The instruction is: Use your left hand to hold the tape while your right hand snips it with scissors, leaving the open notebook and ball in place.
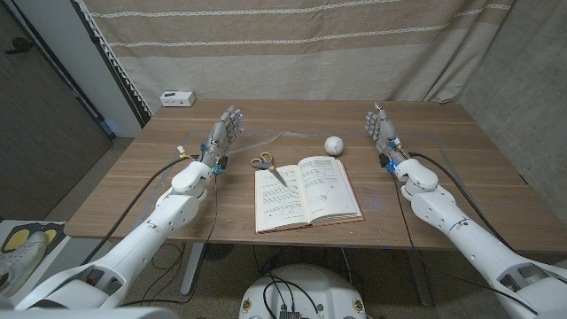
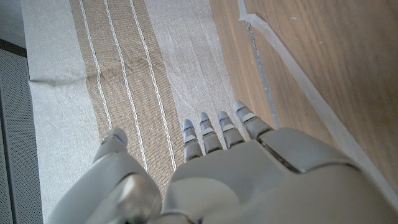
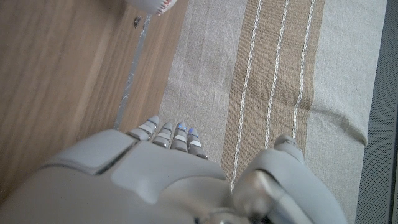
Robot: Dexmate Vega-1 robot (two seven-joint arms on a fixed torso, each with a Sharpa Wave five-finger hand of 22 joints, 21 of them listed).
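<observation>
- We find the left hand (image 1: 228, 127) and right hand (image 1: 382, 125) empty, fingers apart.
- Tape (image 1: 283, 135) lies at the notebook's (image 1: 306, 192) twelve o'clock; scissors (image 1: 265, 164) at its ten.
- We advise steadying tape first (ball (image 1: 333, 144) sits near).

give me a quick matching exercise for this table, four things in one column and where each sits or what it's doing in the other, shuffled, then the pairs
Things:
1. scissors
2. ball
3. open notebook
4. left hand

Places or states:
A. raised over the table's left part, fingers apart, holding nothing
B. lying at the notebook's upper left corner, blades over the left page
C. on the bare wood just beyond the notebook's far edge
D. spread flat near the table's front edge, in the middle

Pairs: 1-B, 2-C, 3-D, 4-A
</observation>
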